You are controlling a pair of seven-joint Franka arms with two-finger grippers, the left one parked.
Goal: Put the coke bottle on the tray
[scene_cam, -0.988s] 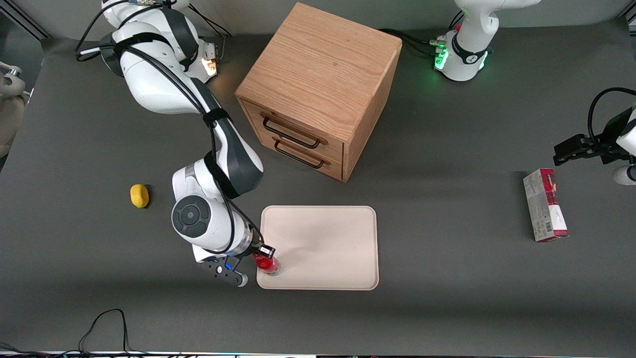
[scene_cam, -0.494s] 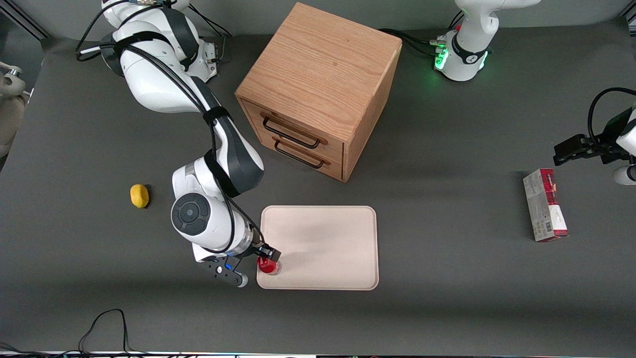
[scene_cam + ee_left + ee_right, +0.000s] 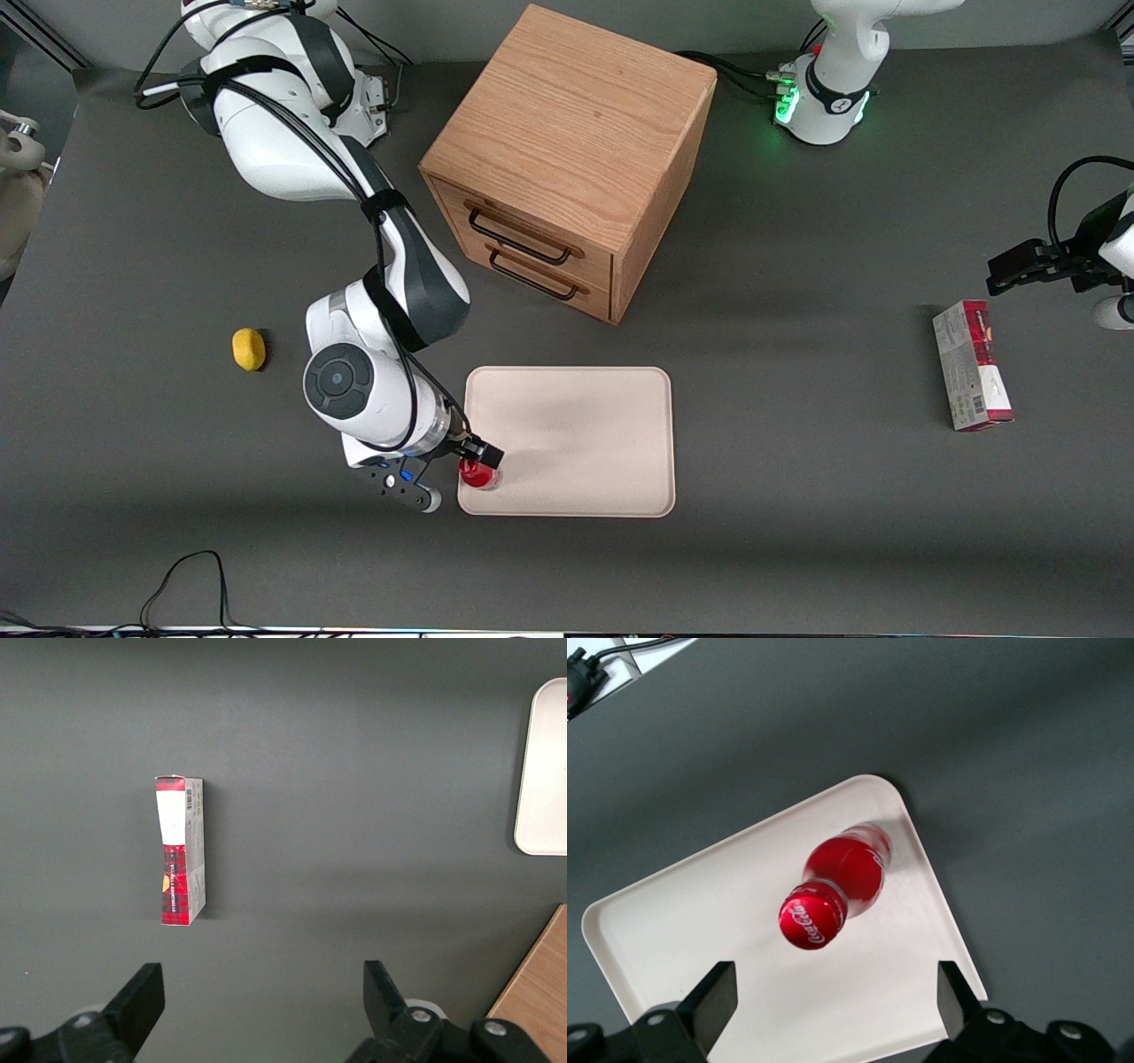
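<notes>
**Bottle Upright on Tray Corner**

The cabinet [image 3: 567, 159] is seen farther from the front camera than the tray [image 3: 585, 425]. A carton [image 3: 971, 365] lies toward the parked arm's end of the table, a lemon [image 3: 249, 349] toward the working arm's. The gripper [image 3: 474, 462] is held above the bottle [image 3: 837, 886], fingers spread apart and clear of it. The bottle is stood upright in the tray's corner nearest the camera, toward the working arm's end.

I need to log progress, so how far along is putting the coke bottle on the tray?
Nearly done. The coke bottle stands upright on the tray, near the corner closest to the working arm. The end effector is open above it, fingers apart and clear of the cap. Left: pull the arm away.
</notes>
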